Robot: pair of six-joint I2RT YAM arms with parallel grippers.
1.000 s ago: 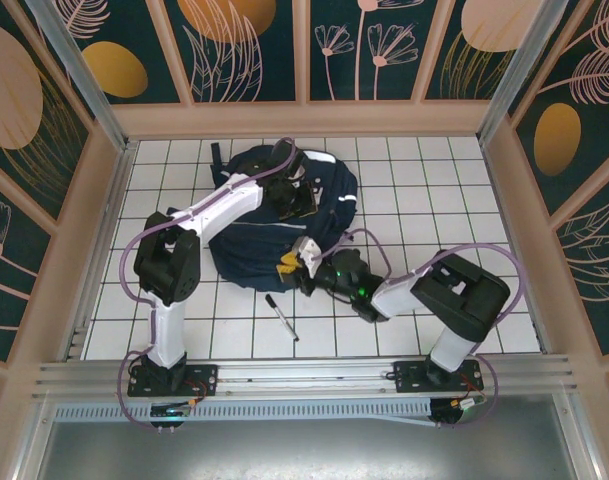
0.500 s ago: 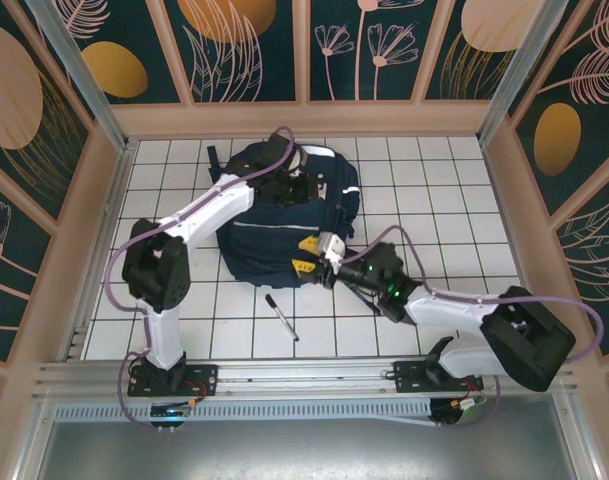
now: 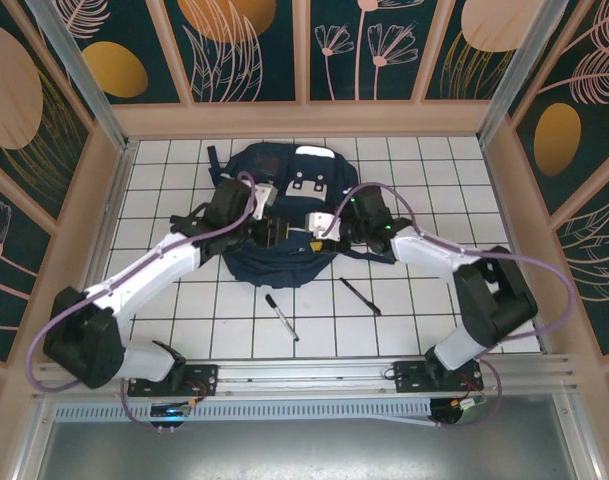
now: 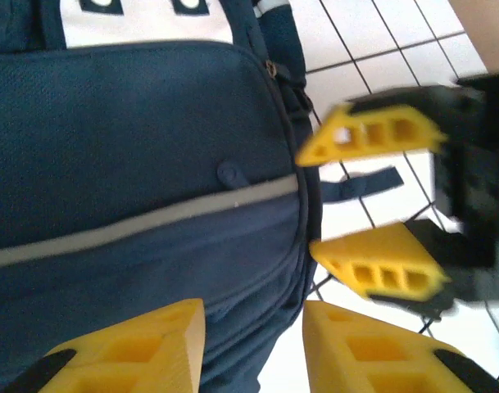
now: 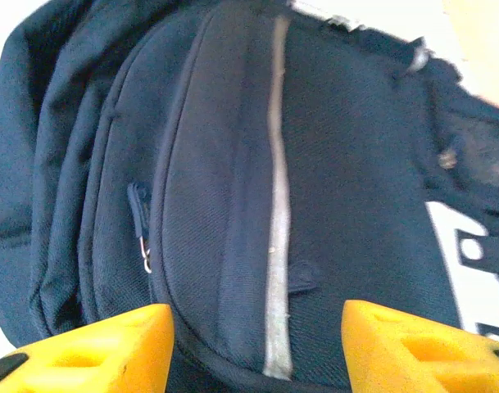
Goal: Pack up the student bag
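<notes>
The bag lies under both arms. The left end effector and right end effector face each other over its front, both spread open and empty.

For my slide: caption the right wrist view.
Open right tool over the student bag, its reflective stripe running between the fingers.

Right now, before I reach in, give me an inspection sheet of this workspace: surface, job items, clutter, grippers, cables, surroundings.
Surface: white tiled table, nothing spilled that I can see.
Job's things: large navy-blue fabric backpack lying front pocket up, grey reflective stripe showing.
Clutter: black-capped white pen and plain black pen on the tiles, apart from the backpack.
Grippers: left gripper open, empty, over the backpack; right gripper open, empty, facing it.
Cables: purple cables run along both arms.
Surroundings: dark floral wall panels in wooden framing.
</notes>
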